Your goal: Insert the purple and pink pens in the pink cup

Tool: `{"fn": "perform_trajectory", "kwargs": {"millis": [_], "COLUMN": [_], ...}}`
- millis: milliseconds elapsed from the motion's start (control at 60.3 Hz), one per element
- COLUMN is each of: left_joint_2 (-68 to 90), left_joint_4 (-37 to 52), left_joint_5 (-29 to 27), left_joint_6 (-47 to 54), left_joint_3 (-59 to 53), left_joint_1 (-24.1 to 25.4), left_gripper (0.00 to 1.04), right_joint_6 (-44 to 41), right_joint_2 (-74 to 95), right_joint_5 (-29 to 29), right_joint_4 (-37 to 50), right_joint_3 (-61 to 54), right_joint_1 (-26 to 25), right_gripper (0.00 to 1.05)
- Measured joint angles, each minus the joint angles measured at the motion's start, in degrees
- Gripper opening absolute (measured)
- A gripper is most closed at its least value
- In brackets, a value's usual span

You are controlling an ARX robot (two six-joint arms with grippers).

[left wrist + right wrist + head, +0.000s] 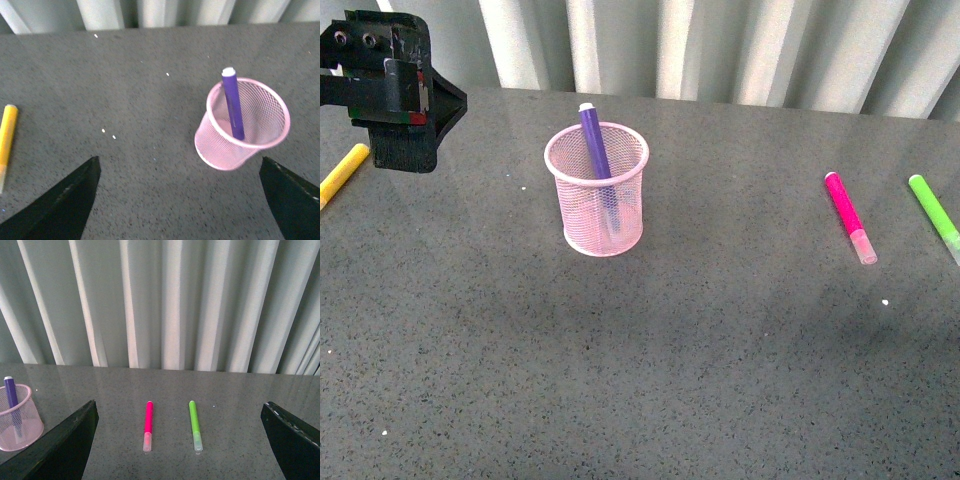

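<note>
The pink cup [597, 190] stands upright on the grey desk [670, 380]. The purple pen [595, 145] stands inside it, leaning on the cup's back rim with its pale tip up. The pink pen [848, 215] lies flat, well to the right of the cup. Its clear cap points to the front and a little away from the cup. A green marker [932, 212] lies farther right of the cup, and a yellow marker [342, 172] lies far to its left. The left tool [177, 197] and the right tool [180, 440] are both spread apart and hold nothing.
</note>
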Motion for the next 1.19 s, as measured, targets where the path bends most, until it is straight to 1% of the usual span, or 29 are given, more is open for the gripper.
{"fn": "perform_trajectory", "kwargs": {"millis": [33,66,83,100,133,183,216,348,481,614,630,664,697,780,846,1029,1195], "left_joint_2": [1.31,2.93,3.26,3.8,4.0,2.54,0.92,-7.5,-13.33,-22.21,-23.06,-24.92,-26.27,-30.27,-32.65,-44.15,-50.53], "left_joint_4": [6.27,16.2,18.88,23.61,31.32,38.27,39.19,37.24,33.9,28.04,27.41,26.08,25.05,21.92,19.96,9.94,4.07], "left_joint_5": [-3.37,-6.99,-7.34,-8.33,-8.35,-8.17,-7.93,-5.44,-3.74,-2.29,-1.79,1.2,1.97,2.12,2.21,2.32,2.29], "left_joint_6": [0.0,0.02,0.02,0.02,0.0,0.0,-0.02,-0.02,-0.09,-0.07,-0.09,-0.07,-0.07,-0.07,-0.07,-0.07,-0.07], "left_joint_3": [-2.16,-4.7,-5.6,-7.5,-10.99,-14.23,-15.17,-20.24,-23.1,-26.03,-26.25,-26.69,-26.97,-27.71,-28.15,-29.35,-29.38], "left_joint_1": [-0.15,-0.17,-0.15,-0.07,0.55,1.77,2.34,5.01,6.43,8.35,8.7,10.47,11.41,12.79,12.96,12.98,12.98], "left_gripper": [0.91,0.85,0.83,0.8,0.73,0.62,0.56,0.26,0.03,0.04,0.04,0.04,0.04,0.04,0.04,0.04,0.04], "right_joint_6": [0.0,0.0,0.0,0.0,0.02,0.0,0.0,0.0,0.0,0.0,0.0,0.0,0.0,0.0,0.0,0.0,0.0], "right_joint_2": [0.0,0.0,0.0,0.0,0.0,0.02,0.02,0.0,0.0,0.0,0.0,0.0,0.0,0.0,0.0,0.0,0.0], "right_joint_5": [0.02,0.13,0.11,0.11,0.22,0.2,0.17,0.13,0.17,0.15,0.15,0.15,0.15,0.17,0.15,0.15,0.15], "right_joint_4": [0.0,0.0,0.0,0.0,0.0,0.0,0.0,0.0,0.0,0.0,0.0,0.0,0.0,0.0,0.0,0.0,0.0], "right_joint_3": [0.0,0.0,0.0,0.0,0.0,0.0,0.0,0.0,0.0,0.0,0.0,0.0,0.0,0.0,0.0,0.0,0.0], "right_joint_1": [0.0,0.0,0.0,0.0,0.0,0.0,0.0,0.0,0.0,0.0,0.0,0.0,0.0,0.0,0.0,0.0,0.0], "right_gripper": [0.98,0.98,0.98,0.98,0.98,0.98,0.98,0.98,0.98,0.98,0.98,0.98,0.98,0.98,0.98,0.98,0.98]}}
